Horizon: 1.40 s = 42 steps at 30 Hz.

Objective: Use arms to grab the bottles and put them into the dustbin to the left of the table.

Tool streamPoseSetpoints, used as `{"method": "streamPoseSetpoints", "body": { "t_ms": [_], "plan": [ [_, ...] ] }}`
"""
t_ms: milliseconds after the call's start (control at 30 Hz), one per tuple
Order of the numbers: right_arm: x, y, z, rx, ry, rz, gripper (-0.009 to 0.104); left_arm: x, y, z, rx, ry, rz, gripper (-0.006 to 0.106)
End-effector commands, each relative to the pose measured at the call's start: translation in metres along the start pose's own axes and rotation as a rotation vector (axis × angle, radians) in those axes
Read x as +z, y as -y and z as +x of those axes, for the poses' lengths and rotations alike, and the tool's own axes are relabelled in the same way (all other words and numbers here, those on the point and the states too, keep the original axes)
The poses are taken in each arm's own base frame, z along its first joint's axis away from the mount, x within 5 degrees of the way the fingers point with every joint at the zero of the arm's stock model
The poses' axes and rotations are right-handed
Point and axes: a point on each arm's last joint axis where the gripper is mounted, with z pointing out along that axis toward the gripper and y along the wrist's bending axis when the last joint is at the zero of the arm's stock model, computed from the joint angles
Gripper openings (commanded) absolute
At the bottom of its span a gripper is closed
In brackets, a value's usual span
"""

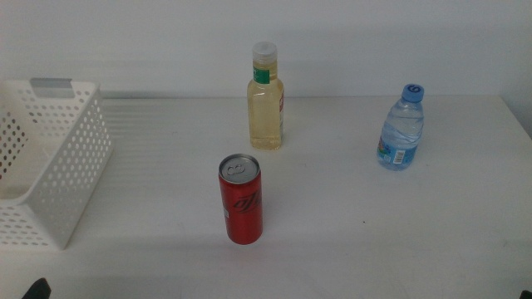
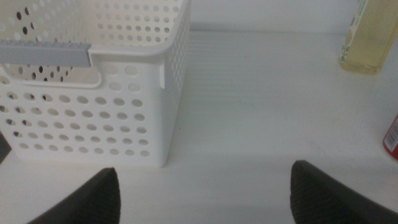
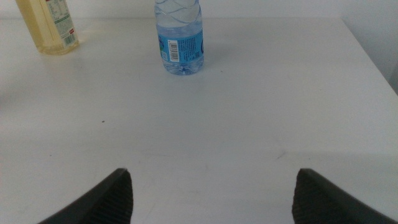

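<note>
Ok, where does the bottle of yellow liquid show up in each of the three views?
Middle view: the yellow-liquid bottle stands upright at centre, far side of the table, behind the red can.
Left wrist view: only its lower body shows, at the top right corner, cut by the edge.
Right wrist view: its lower body sits at the top left corner.
Shared landmark: the bottle's label, visible in all three views.

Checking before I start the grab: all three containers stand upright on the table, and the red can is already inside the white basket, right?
Not quite. The red can is not in the basket; the middle view shows it standing upright on the table, apart from it. The yellow-liquid bottle and water bottle stand upright too.
</note>
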Motion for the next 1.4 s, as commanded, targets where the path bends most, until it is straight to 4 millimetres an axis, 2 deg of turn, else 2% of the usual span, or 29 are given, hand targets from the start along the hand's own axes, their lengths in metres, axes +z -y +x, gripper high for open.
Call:
{"method": "streamPoseSetpoints", "body": {
  "t_ms": [0, 167, 333, 533, 800, 967, 1233, 1367],
  "plan": [
    [-0.003, 0.000, -0.009, -0.012, 0.104, 0.004, 0.067, 0.002, 0.001, -0.005, -0.018, 0.047, 0.007, 0.090],
    [-0.003, 0.000, -0.009, -0.012, 0.104, 0.004, 0.067, 0.007, 0.003, -0.013, -0.031, 0.096, 0.036, 0.090],
    [-0.003, 0.000, -0.009, -0.012, 0.104, 0.004, 0.067, 0.016, 0.013, -0.022, -0.009, 0.129, 0.165, 0.090],
    [-0.003, 0.000, -0.009, -0.012, 0.104, 0.004, 0.067, 0.030, 0.033, -0.026, 0.023, 0.132, 0.340, 0.090],
    [-0.003, 0.000, -0.009, -0.012, 0.104, 0.004, 0.067, 0.048, 0.062, -0.022, 0.043, 0.114, 0.508, 0.090],
    [-0.003, 0.000, -0.009, -0.012, 0.104, 0.004, 0.067, 0.060, 0.073, -0.016, 0.048, 0.121, 0.533, 0.090],
    [-0.003, 0.000, -0.009, -0.012, 0.104, 0.004, 0.067, 0.073, 0.080, -0.016, 0.033, 0.246, 0.529, 0.090],
    [-0.003, 0.000, -0.009, -0.012, 0.104, 0.004, 0.067, 0.078, 0.081, -0.009, 0.045, 0.202, 0.522, 0.090]
  ]
}}
